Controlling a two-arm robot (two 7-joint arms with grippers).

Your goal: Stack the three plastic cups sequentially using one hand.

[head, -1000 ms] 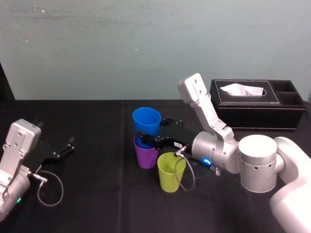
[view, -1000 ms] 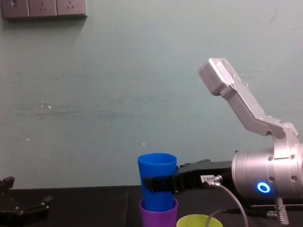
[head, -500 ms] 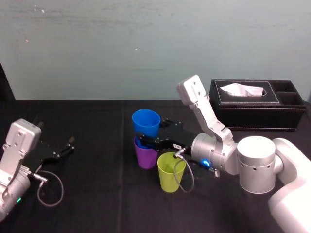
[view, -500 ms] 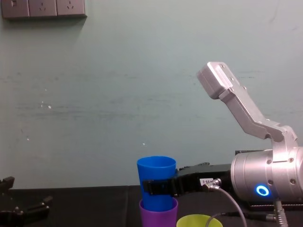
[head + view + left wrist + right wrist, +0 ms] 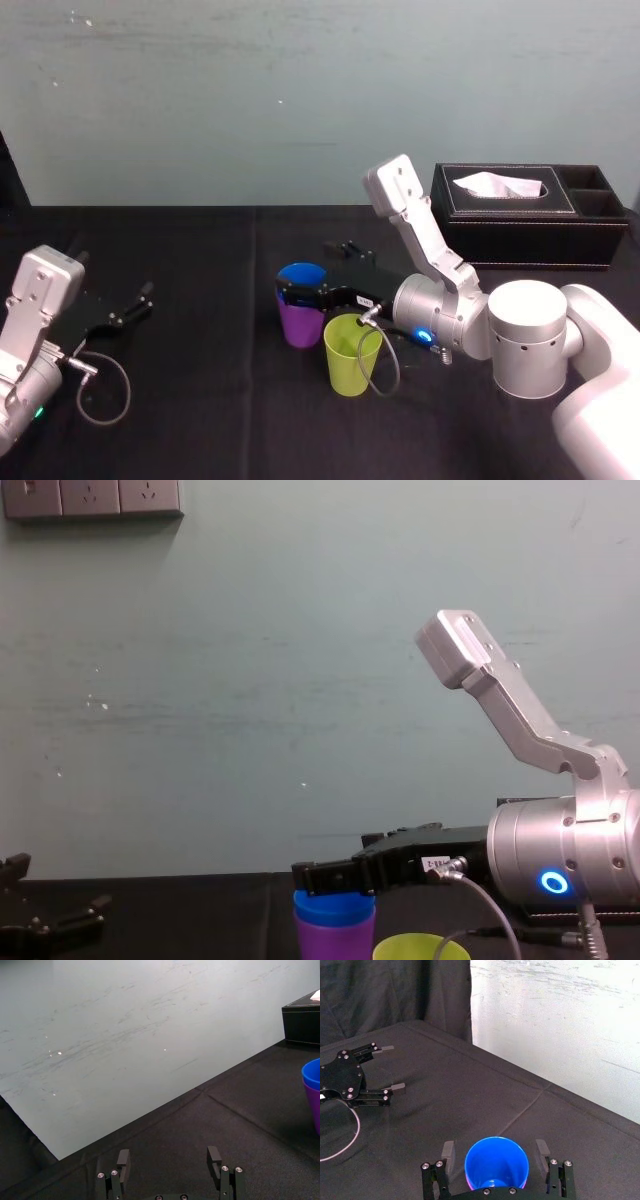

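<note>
Though scuffed, teal wall (image 5: 200, 100) behind black-clothed table (image 5: 200, 400) with yellow-green cup (image 5: 352, 355).

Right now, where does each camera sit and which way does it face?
Head: high, looking down at table; both arms.
Chest: low, facing wall; right end effector at blue cup's rim.
Left wrist: looking across table; open left end effector.
Right wrist: looking into blue cup; own open fingers.
All share the blue cup.

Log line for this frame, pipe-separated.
stage: blue cup nested in purple cup | right gripper: open, jaws flanking blue cup rim | yellow-green cup: upright beside stack, unstacked | left gripper: open, parked at left
</note>
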